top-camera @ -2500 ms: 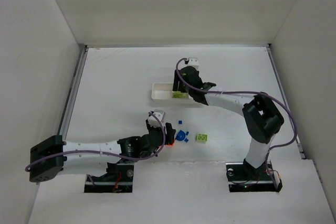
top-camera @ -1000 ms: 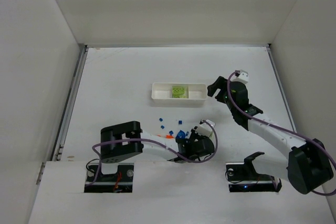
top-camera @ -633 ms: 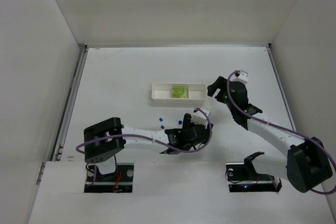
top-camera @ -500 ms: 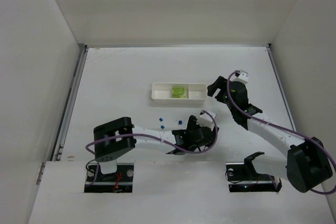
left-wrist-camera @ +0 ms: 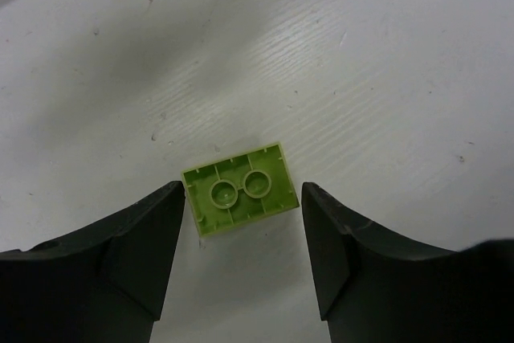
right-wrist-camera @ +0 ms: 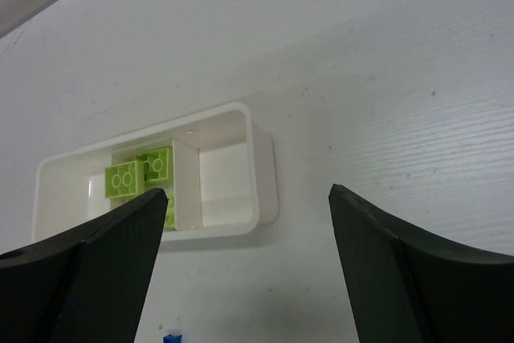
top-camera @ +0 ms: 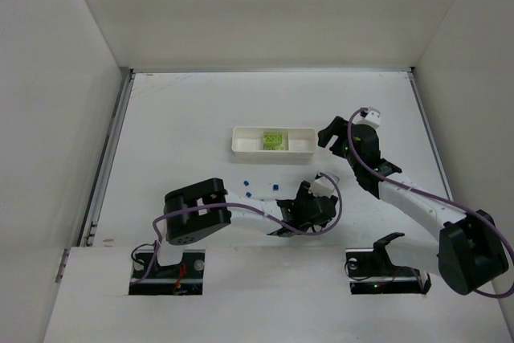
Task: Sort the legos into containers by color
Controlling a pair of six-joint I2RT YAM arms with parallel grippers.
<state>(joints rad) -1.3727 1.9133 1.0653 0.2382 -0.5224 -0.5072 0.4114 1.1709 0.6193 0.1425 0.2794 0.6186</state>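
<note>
Between matte fingers lies a rectangular lego (lime plastic).

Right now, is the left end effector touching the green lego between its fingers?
Cannot tell. In the left wrist view the green lego lies inside the open left end effector, its ends right at both finger edges; neither gap nor contact shows.

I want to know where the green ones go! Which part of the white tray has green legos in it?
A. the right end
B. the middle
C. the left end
B: in the top view the lime green legos sit in the middle compartment of the white tray.
</note>
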